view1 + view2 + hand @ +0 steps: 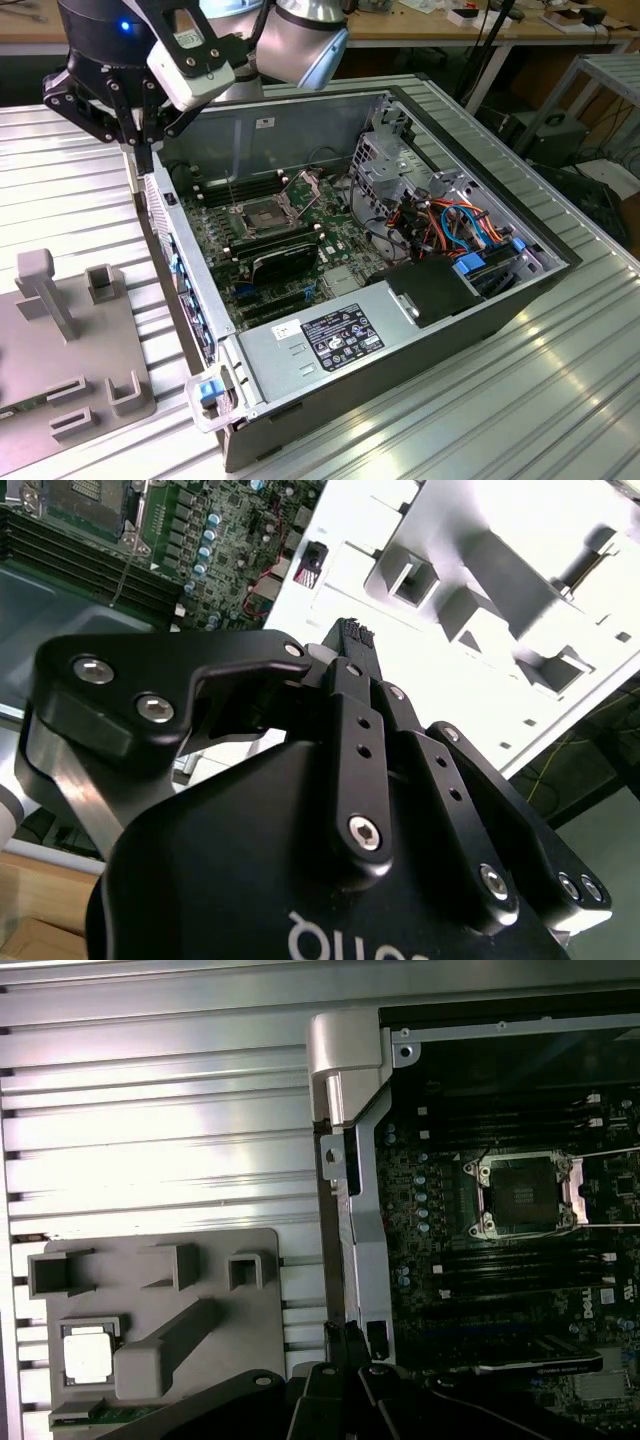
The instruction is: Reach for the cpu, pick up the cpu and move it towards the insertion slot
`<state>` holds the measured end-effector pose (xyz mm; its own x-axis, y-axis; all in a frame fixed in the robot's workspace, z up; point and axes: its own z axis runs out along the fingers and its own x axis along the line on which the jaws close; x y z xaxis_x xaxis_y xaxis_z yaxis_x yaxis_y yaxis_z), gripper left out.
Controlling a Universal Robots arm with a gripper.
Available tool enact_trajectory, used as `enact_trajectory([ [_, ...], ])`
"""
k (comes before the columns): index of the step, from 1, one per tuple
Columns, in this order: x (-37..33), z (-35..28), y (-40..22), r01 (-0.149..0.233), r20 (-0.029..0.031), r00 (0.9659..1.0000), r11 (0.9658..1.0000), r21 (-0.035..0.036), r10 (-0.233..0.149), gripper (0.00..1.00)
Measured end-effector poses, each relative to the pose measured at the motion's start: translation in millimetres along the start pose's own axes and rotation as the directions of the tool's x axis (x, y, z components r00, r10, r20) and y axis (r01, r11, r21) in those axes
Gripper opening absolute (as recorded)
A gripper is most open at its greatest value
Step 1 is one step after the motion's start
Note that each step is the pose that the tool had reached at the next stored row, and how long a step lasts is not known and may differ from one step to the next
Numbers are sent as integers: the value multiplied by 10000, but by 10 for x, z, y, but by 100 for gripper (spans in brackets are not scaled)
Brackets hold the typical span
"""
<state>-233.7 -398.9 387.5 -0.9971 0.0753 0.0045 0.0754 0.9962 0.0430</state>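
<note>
Jaws, seemingly pinched together, hang above the case wall (360,1250).

Arm (300,35) is up at the top of the exterior view: fat silver joint, then a black wrist (100,40) with a small blue light (124,27) glowing on it. The hand (138,160) hangs off that toward the exterior view's left, pointing pretty much straight down. In the second wrist view you're looking along the black fingers (362,740). They're pulled right together, tips touching, with the outer links (150,695) folded in on either side.
</note>
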Motion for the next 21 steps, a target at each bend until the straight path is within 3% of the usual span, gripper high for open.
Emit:
enact_trajectory([
  [21, 112, 7, -9, -1, -23, 10000, 10000, 2, 1, 11],
])
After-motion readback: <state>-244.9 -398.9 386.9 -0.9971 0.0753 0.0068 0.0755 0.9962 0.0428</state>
